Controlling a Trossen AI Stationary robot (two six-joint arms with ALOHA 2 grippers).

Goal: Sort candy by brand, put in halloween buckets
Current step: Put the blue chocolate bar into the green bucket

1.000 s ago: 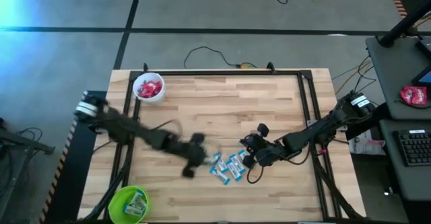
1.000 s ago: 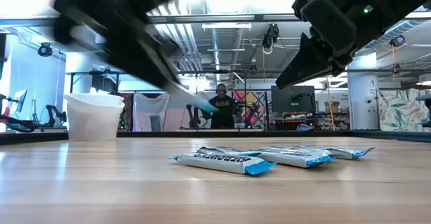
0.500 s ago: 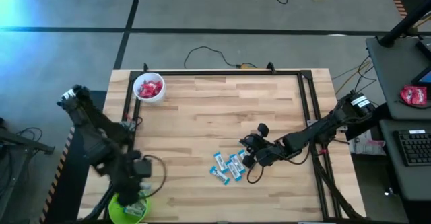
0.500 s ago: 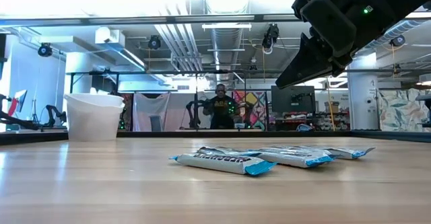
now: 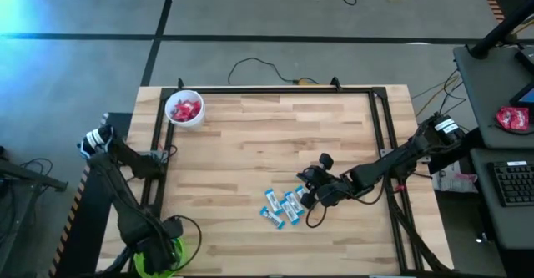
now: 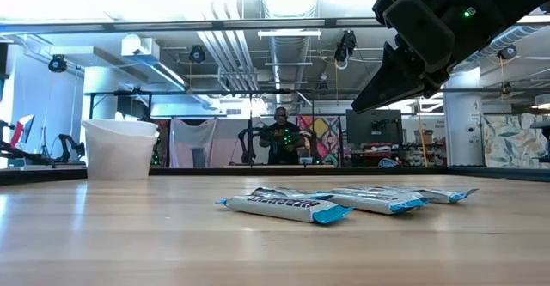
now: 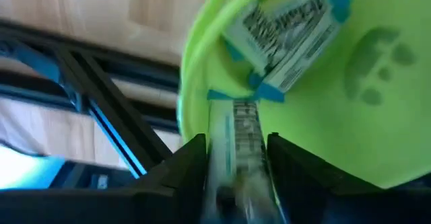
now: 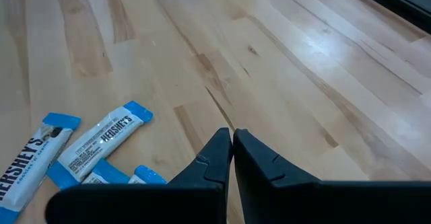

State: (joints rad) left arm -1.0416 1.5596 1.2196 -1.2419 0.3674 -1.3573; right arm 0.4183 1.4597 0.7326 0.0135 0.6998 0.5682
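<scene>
1. Left gripper (image 7: pixel 236 163) is over the green bucket (image 5: pixel 143 261) at the bench's near-left corner. 1 s ago the arm was sweeping across mid-bench toward it w/ a blue bar; 0.5 s ago it had just got over the bucket; now it is still over it.
2. Left jaws: parted, w/ a blue-and-white bar (image 7: pixel 237 133) between them, hanging inside the bucket rim. Bar is blurred; can't tell if the fingers (image 7: pixel 188 167) still pinch it or have let go.
3. More blue-and-white bars (image 7: pixel 286 25) already lie inside the green bucket, against its wall.
4. Right gripper (image 8: pixel 232 146) hovers above the bench, right of centre, just beside the loose pile. No change vs. both earlier frames. Right jaws closed, tips touching, nothing held.
5. Loose blue-and-white bars (image 5: pixel 284 207) lie in a small cluster on the bench (image 5: pixel 275 136), near-centre, some overlapping. Same spot as before. Low view shows them flat on the wood (image 6: pixel 288 207).
6. White bucket (image 5: pixel 184 109) stands at the far-left corner w/ red candy (image 5: pixel 183 108) in it; unmoved. No red pieces seen loose on the bench.
7. Low view: left arm, which crossed the picture as a dark blur 1 s ago, is gone from it now; only the right arm shows at upper right.
8. Bkgd in low view: a person (image 6: pixel 281 136) stands far back in the room, as before.
</scene>
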